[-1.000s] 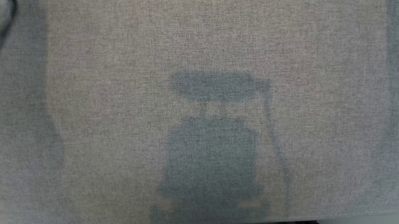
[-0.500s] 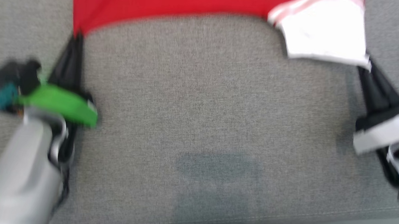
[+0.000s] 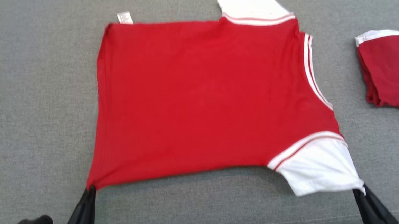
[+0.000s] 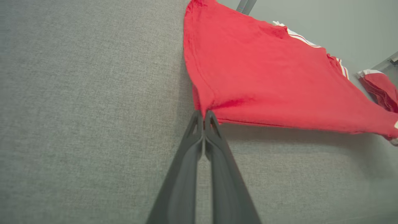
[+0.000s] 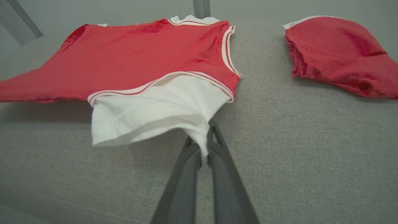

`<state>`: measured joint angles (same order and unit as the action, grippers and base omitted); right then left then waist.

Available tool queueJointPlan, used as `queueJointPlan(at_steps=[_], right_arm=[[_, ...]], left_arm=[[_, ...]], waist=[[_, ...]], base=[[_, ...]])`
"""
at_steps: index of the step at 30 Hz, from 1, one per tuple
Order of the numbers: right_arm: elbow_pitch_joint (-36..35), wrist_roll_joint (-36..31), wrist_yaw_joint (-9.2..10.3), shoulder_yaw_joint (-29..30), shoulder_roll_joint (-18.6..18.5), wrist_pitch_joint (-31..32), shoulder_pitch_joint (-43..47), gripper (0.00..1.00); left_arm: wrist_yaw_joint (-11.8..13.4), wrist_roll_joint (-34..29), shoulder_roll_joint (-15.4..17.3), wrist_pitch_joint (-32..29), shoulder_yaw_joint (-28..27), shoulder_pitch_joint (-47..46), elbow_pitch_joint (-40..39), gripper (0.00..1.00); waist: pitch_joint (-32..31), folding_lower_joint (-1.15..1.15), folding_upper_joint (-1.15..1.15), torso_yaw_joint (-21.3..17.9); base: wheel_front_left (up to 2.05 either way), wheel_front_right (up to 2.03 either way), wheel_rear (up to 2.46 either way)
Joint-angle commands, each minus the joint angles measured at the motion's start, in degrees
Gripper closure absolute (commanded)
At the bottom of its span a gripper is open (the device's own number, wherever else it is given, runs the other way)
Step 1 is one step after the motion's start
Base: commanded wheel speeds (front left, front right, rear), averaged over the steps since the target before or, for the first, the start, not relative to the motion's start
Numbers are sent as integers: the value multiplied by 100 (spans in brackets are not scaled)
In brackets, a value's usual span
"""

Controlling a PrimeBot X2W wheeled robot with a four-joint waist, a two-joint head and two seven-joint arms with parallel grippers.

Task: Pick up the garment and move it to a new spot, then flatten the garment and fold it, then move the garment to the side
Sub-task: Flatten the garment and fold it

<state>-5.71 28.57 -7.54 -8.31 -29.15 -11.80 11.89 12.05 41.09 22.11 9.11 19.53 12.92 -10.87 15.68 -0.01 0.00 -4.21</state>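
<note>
Since half a second ago the garment has been pulled nearer, so the whole red garment (image 3: pixel 200 101) is seen spread on the grey cushion (image 3: pixel 29 115). Its near-left hem corner is clenched by the left gripper (image 3: pixel 91 188), and its white sleeve (image 3: pixel 320 168) by the right gripper (image 3: pixel 360 191). The garment lies beyond both grippers, with its long axis running left to right between them.

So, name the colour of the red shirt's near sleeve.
White short fabric sleeve; clearest in right wrist view.
</note>
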Motion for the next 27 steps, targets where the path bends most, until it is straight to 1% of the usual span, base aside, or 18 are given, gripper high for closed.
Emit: queueJointPlan(at_steps=[1, 4, 6, 9, 13, 14, 17, 22, 25, 27], right_arm=[[-141, 50, 11, 109, 73, 95, 313, 100], [-273, 65, 11, 276, 147, 314, 632, 100], [-233, 2, 11, 230, 122, 494, 631, 100], [-160, 285, 11, -1, 102, 795, 371, 100], [-32, 530, 10, -358, -289, 1236, -218, 100], [-32, 530, 10, -358, -289, 1236, -218, 100], [-59, 919, 10, -591, -643, 1573, -733, 100], [-102, 1479, 10, -863, -1366, 2156, -1549, 100], [-156, 1783, 10, -1026, -1656, 2470, -2108, 100], [-151, 1979, 10, -1123, -1748, 2641, -2500, 100]], left_arm=[[109, 83, -47, -16, -8, 235, -237, 100], [206, 195, -119, -117, 86, 507, -492, 100], [263, 182, -114, -229, 170, 553, -456, 100], [298, 169, -88, -353, 213, 437, -359, 100], [307, 107, 64, -625, 218, 113, -295, 100], [307, 107, 64, -625, 218, 113, -295, 100], [271, 76, 197, -863, 199, -221, -380, 100], [144, 91, 501, -1516, 209, -985, -361, 100], [134, 58, 645, -1925, 212, -1502, -355, 100], [145, 45, 721, -2182, 220, -1823, -325, 100]], waist=[[-197, 1, 0, -22], [-142, 1, 0, -16], [-129, 1, 0, -47], [-62, 1, 0, -86], [150, 1, 0, -115], [150, 1, 0, -115], [314, 1, 0, -105], [504, 1, 0, -25], [609, 1, 0, -2], [683, 1, 0, 1]], base=[[0, 0, 0], [0, 0, 0], [0, 0, 0], [0, 0, 0], [0, 0, 0], [0, 0, 0], [0, 0, 0], [0, 0, 0], [0, 0, 0], [0, 0, 0]])
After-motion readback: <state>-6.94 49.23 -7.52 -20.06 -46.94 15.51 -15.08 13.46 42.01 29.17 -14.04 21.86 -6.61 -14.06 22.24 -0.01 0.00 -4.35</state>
